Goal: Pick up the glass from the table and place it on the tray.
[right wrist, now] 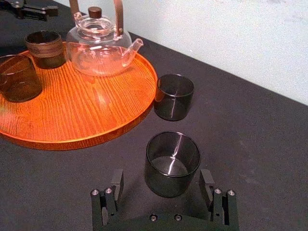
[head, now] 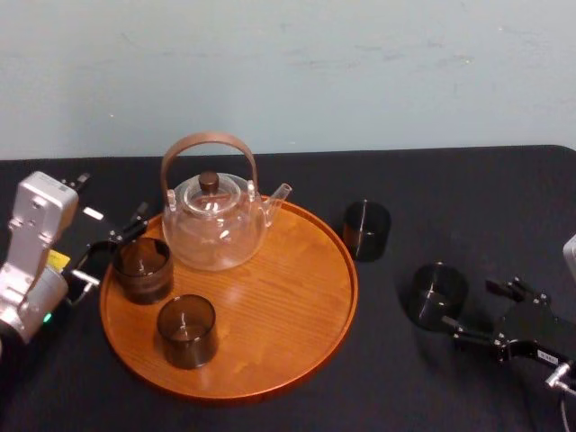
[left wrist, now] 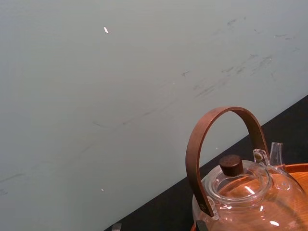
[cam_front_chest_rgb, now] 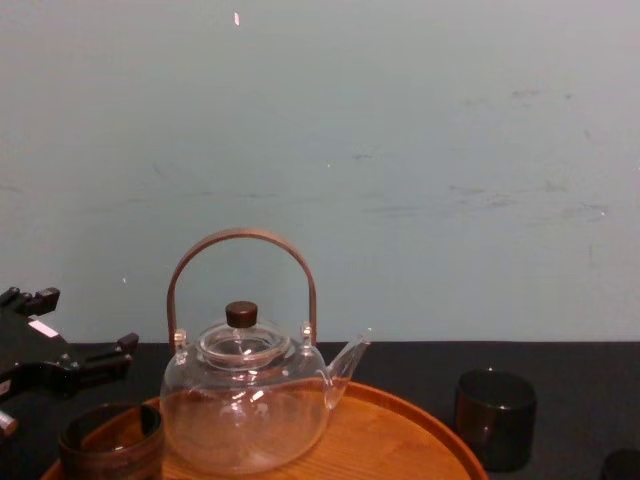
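Two dark smoky glasses stand on the black table [head: 468,189], right of the round wooden tray [head: 297,333]. The nearer glass [head: 436,292] [right wrist: 172,163] stands upright just ahead of the fingertips of my right gripper [head: 467,304] [right wrist: 162,180], which is open, not clamped. The farther glass [head: 366,229] [right wrist: 173,96] [cam_front_chest_rgb: 494,418] stands just off the tray's rim. A third dark glass [head: 186,330] stands on the tray. My left gripper [head: 112,247] is open at the tray's left edge, by the ridged brown cup [head: 141,267].
A clear glass teapot [head: 216,220] [left wrist: 245,197] [cam_front_chest_rgb: 245,405] with a brown hoop handle stands at the back of the tray. The tray's middle and right side are bare wood. A pale wall rises behind the table's far edge.
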Robot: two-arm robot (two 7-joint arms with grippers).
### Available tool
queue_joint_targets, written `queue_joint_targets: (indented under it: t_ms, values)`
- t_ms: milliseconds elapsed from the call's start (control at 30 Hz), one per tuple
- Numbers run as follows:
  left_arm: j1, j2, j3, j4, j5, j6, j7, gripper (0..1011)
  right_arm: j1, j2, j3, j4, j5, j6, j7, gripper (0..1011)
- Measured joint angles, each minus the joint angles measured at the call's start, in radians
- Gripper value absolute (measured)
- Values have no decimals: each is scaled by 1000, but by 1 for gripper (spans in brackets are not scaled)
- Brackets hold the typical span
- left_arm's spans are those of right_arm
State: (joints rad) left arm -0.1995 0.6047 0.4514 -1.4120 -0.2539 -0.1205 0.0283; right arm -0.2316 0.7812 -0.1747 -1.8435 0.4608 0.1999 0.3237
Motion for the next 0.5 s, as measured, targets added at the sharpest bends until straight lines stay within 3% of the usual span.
queue_joint_targets:
  t_ms: [500]
  values:
    - [0, 0, 0, 0, 0, 0, 0, 1001, 51, -63, -3, 46, -5, 56, 25, 1002]
